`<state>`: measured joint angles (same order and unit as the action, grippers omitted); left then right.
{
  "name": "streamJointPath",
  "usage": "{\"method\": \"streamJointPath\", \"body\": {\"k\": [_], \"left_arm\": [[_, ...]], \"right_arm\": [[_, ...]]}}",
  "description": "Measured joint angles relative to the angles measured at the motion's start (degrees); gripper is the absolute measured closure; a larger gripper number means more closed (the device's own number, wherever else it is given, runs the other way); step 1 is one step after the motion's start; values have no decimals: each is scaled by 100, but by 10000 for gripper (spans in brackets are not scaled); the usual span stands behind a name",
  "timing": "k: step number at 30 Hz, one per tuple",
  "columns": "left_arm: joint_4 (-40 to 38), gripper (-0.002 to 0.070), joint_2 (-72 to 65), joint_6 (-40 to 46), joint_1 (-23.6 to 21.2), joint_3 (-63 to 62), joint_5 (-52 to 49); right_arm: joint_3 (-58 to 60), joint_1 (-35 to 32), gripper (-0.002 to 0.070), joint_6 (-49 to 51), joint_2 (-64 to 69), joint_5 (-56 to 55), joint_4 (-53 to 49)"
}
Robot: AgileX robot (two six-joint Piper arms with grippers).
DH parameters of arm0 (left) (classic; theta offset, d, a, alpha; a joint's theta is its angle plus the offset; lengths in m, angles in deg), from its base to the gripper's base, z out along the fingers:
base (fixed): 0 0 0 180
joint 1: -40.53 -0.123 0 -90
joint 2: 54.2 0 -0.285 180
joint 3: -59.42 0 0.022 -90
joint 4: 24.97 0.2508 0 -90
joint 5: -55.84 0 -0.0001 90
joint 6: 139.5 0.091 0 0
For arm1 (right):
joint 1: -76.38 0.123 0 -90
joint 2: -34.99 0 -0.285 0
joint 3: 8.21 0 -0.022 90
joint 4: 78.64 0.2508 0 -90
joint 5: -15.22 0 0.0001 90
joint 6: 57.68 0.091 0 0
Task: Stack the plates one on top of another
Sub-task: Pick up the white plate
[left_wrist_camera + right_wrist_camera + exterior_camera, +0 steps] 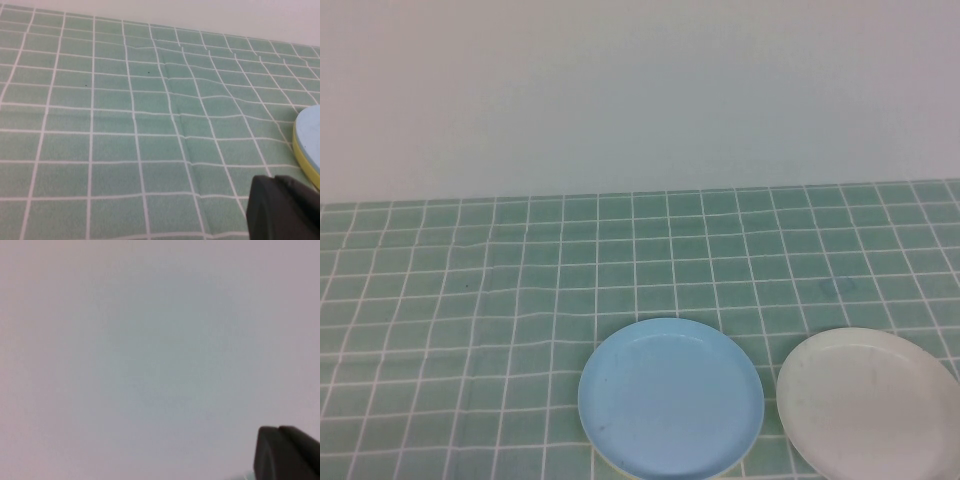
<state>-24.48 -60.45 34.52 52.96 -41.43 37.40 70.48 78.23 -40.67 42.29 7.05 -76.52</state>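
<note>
The light blue plate [670, 398] lies on top of the yellow plate [607, 460], of which only a thin rim shows, at the table's front middle. The white plate [868, 402] lies alone just to their right, not touching them. Neither gripper shows in the high view. In the left wrist view my left gripper [274, 179] is shut and empty, low over the cloth, to the left of the blue plate [310, 127] and the yellow plate [302, 155]. In the right wrist view my right gripper [278, 430] is shut and empty, facing the blank wall.
A green cloth with a white grid [520, 300] covers the table and has some wrinkles [175, 115]. A pale wall [640, 90] stands behind the table's far edge.
</note>
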Motion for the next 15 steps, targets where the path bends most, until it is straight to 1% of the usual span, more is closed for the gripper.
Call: {"method": "streamJointPath", "body": {"k": [6, 8, 11, 13, 15], "left_arm": [[0, 675, 0, 0, 0, 0, 0], [0, 675, 0, 0, 0, 0, 0], [0, 675, 0, 0, 0, 0, 0], [0, 675, 0, 0, 0, 0, 0], [0, 675, 0, 0, 0, 0, 0]], "right_arm": [[0, 0, 678, 736, 0, -2303, 638], [-85, 0, 678, 830, -13, -2499, 715], [-661, 0, 678, 609, -24, -2027, 755], [-1178, 0, 678, 88, -36, -1318, 769], [-1803, 0, 678, -608, -5, -374, 790]]}}
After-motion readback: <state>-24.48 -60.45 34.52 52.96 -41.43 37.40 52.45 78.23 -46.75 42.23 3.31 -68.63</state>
